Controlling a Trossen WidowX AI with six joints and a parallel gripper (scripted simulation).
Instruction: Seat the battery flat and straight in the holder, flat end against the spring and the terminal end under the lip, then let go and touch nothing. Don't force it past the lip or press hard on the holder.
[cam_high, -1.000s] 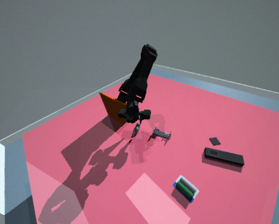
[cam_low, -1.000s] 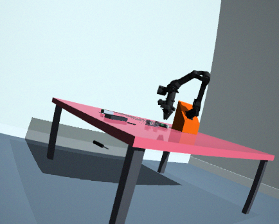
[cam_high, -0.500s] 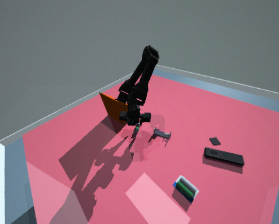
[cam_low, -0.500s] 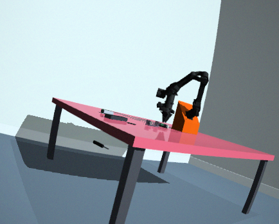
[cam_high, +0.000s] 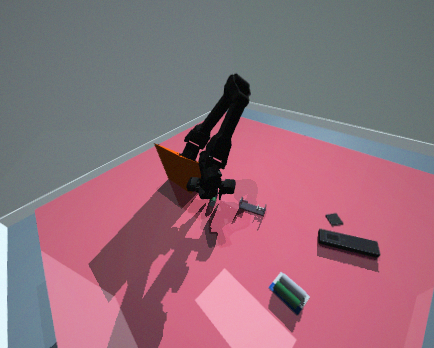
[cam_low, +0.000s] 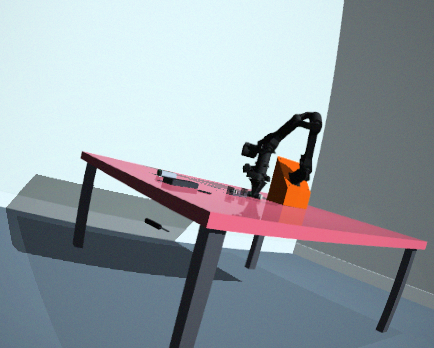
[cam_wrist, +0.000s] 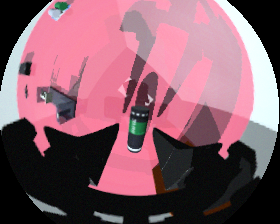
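Note:
The battery (cam_wrist: 137, 129) (cam_high: 213, 200), dark with a green band and a bright end, lies on the pink table (cam_high: 280, 160) (cam_low: 320, 227). My gripper (cam_wrist: 135, 128) (cam_high: 212, 201) (cam_low: 255, 195) points down over it, partly open. In the wrist view one fingertip is on each side of the battery, with narrow gaps beside it. How far the tips are above the table is hard to tell. The grey holder (cam_high: 252, 207) (cam_wrist: 63, 103) stands apart from the battery, to its right in the top view and to its left in the wrist view. No battery shows in it. Its spring and lip are too small to tell apart.
An orange block (cam_high: 175, 167) (cam_low: 290, 187) stands close behind the gripper, by the arm's base. Farther off lie a black remote-like case (cam_high: 348, 243) (cam_low: 181, 183), a thin dark plate (cam_high: 334, 219) and a blue-white tray with a green cylinder (cam_high: 287, 293).

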